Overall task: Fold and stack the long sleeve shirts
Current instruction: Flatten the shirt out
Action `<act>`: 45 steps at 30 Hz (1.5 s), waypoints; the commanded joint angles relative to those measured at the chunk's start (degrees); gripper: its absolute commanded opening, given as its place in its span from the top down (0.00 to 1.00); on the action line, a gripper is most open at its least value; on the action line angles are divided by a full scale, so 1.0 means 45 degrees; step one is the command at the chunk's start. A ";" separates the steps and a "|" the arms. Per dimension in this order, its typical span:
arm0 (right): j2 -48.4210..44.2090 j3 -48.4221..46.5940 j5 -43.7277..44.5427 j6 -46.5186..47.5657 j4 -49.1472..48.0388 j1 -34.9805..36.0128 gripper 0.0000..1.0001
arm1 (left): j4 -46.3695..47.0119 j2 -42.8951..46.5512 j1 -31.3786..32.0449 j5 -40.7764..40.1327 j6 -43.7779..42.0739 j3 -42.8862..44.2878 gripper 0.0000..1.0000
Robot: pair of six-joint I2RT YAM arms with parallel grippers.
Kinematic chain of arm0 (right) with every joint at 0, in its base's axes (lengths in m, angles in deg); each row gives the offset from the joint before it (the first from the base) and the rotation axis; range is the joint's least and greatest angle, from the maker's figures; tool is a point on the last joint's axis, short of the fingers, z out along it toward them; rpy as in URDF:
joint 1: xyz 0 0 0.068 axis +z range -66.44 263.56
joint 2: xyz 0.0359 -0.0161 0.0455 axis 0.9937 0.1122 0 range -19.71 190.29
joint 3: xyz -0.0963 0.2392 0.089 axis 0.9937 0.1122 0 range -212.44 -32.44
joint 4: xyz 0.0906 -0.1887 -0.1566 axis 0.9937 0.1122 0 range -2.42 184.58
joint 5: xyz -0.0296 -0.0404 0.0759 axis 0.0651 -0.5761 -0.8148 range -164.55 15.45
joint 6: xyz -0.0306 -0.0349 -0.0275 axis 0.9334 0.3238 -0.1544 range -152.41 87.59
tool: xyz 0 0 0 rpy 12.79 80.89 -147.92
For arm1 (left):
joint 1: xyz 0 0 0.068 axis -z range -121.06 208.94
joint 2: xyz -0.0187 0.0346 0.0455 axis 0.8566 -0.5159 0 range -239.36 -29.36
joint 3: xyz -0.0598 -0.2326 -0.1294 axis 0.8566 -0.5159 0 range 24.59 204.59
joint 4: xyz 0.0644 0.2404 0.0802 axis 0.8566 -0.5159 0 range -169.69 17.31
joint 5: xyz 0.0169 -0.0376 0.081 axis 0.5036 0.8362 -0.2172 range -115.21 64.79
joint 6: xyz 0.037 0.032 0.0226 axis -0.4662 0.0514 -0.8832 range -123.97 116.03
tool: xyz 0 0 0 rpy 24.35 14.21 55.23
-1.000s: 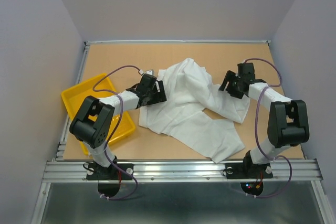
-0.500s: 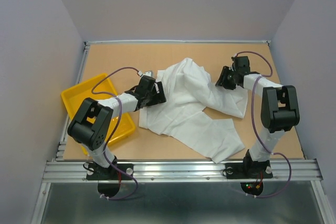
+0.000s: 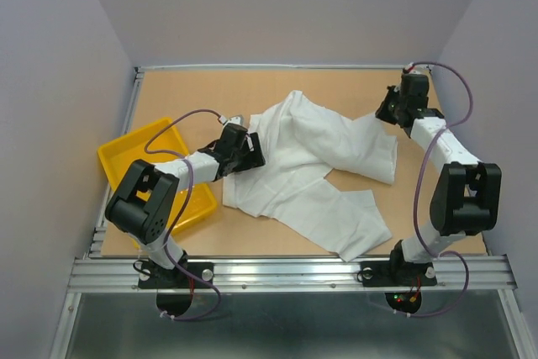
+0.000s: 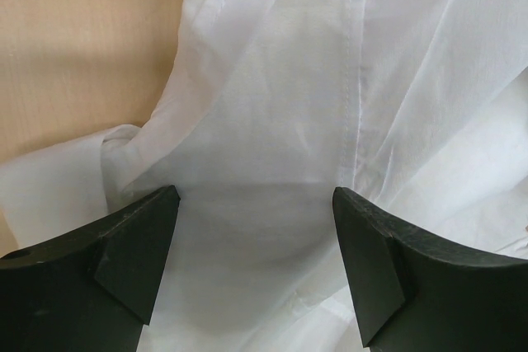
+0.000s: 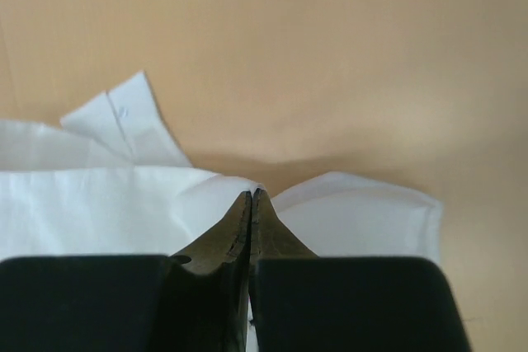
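We see one white shirt [image 3: 311, 166] lying crumpled on the desk [image 3: 193, 90]. It spreads loosely from the middle toward the right side, and one long piece runs down toward the near edge. The cloth is thin and wrinkled, and the shirt is not folded.

Our left tool [image 4: 254, 199] sits low at the shirt's left edge. Its two fingers are spread wide, with white cloth lying between and beneath them. It grips nothing, and we cannot tell from the wrist view whether the fingers touch the fabric. A stitched seam [image 4: 353, 80] runs down the cloth just ahead of one finger, and bare desk shows at the upper left of that view.

Our right tool [image 5: 251, 195] is at the shirt's far right corner, toward the back of the desk. Its fingers are pressed together. In the wrist view the white cloth gathers up to the tips from both sides, so we read it as pinching the shirt's edge there. Bare desk lies beyond the tips.

A yellow tray [image 3: 134, 150] rests on the left side of the desk, apart from the shirt and partly hidden by the left arm.
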 commanded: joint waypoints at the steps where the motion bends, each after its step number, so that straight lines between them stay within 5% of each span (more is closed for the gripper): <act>1: -0.0567 -0.1465 0.2243 -0.0141 -0.0231 -0.1024 0.99 | -0.1694 0.0053 0.0018 -0.0160 -0.0047 -0.0839 0.12; 12: 0.2341 -0.6309 0.3552 -0.0045 -0.0250 -0.1692 0.94 | -0.2417 0.0658 0.0018 -0.0023 -0.0437 -0.0646 0.11; 15: 0.2948 -0.7190 0.3107 0.0131 -0.0231 -0.1691 0.53 | -0.2709 0.0776 -0.0001 -0.0178 -0.0573 0.0017 0.11; 16: 0.2833 -0.7171 0.2853 0.0132 -0.0231 -0.1711 0.31 | -0.2845 0.0738 -0.0001 -0.0295 -0.0613 0.0503 0.11; 19: 0.1958 -0.5987 0.2187 0.0093 -0.0095 -0.1691 0.18 | -0.2983 0.0408 -0.0041 -0.0393 -0.0846 0.1576 0.10; 34: -0.4469 0.4149 -0.0060 -0.3577 0.1703 -0.1691 0.18 | -0.3121 -0.0416 -0.0235 -0.1308 -0.1023 0.3729 0.09; 45: -0.6074 0.5660 -0.1991 -0.2915 0.1723 -0.1691 0.18 | -0.2632 -0.2718 -0.0743 -0.2347 -0.3618 0.6697 0.09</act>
